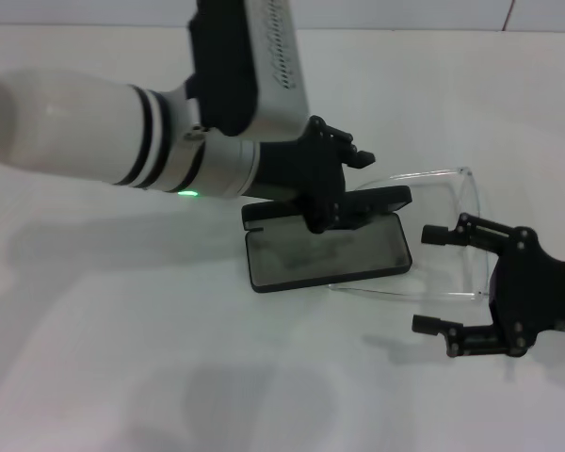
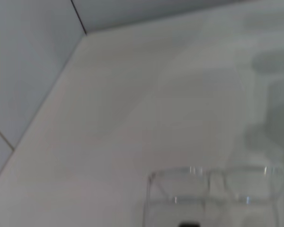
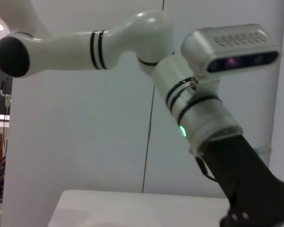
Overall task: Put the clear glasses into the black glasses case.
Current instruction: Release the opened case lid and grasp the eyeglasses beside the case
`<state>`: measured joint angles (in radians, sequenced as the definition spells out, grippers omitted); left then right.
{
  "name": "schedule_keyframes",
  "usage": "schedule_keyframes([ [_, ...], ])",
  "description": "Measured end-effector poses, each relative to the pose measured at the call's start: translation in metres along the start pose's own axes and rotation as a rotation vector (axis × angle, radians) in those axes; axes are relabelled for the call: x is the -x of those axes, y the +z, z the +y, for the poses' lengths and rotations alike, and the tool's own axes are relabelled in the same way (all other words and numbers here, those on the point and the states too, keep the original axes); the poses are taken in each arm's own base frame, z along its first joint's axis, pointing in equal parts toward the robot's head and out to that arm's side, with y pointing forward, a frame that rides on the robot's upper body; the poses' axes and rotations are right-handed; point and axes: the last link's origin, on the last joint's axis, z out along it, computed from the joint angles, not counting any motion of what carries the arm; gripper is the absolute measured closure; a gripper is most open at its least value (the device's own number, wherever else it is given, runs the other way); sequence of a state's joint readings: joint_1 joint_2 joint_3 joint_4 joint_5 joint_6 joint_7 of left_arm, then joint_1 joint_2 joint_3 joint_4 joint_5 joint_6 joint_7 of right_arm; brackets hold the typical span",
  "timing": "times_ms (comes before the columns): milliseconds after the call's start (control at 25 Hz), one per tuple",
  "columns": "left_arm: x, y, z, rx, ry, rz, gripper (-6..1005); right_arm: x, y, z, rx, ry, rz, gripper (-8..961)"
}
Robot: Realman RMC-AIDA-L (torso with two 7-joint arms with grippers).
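The glasses [image 1: 443, 231] lie on the table [image 1: 122, 358] just right of the open case [image 1: 325, 254], their long axis running near to far and one clear arm reaching over the case's near edge. The right gripper [image 1: 438, 282], nearer them, hangs with fingers spread wide and empty. The left gripper [image 1: 334, 202] is at the case's raised lid; whether it grips the lid cannot be told. The grey-lined tray holds nothing.

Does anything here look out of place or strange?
Nothing looks damaged or spilled. The clear glasses lie outside the open black glasses case, on the table beside it. The left gripper is at the case's lid; the open right gripper is beside the glasses.
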<state>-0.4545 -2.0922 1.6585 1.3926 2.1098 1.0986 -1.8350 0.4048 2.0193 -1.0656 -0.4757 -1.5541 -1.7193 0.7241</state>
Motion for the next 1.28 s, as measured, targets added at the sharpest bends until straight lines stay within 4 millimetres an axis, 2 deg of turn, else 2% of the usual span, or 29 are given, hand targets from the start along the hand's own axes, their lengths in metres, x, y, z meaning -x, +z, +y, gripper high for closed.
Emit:
schedule_keyframes([
  [160,0.002,-0.017,0.007,-0.016,-0.059,0.174,484,0.01,-0.005,-0.011,-0.016,-0.027,0.006,81],
  [320,0.017,-0.037,0.016,-0.064,-0.126,0.333,484,0.028,-0.02,-0.035,-0.092,0.013,0.065,81],
  [440,0.032,-0.048,0.025,-0.085,-0.168,0.39,484,0.045,-0.031,-0.053,-0.114,0.027,0.211,83],
  [560,0.045,-0.048,0.03,-0.08,-0.205,0.395,484,0.064,-0.031,-0.059,-0.045,-0.07,0.393,85],
  [680,0.053,-0.046,0.032,-0.061,-0.244,0.399,484,0.083,-0.026,-0.058,0.086,-0.217,0.563,89],
  [880,0.063,-0.049,0.033,-0.056,-0.296,0.435,484,0.108,-0.012,-0.078,0.166,-0.362,0.754,95],
  [1080,0.07,-0.054,0.033,-0.064,-0.336,0.47,484,0.117,0.001,-0.089,0.229,-0.418,0.89,101],
  [1280,0.079,-0.061,0.031,-0.077,-0.385,0.492,484,0.118,0.025,-0.095,0.289,-0.47,1.029,107],
])
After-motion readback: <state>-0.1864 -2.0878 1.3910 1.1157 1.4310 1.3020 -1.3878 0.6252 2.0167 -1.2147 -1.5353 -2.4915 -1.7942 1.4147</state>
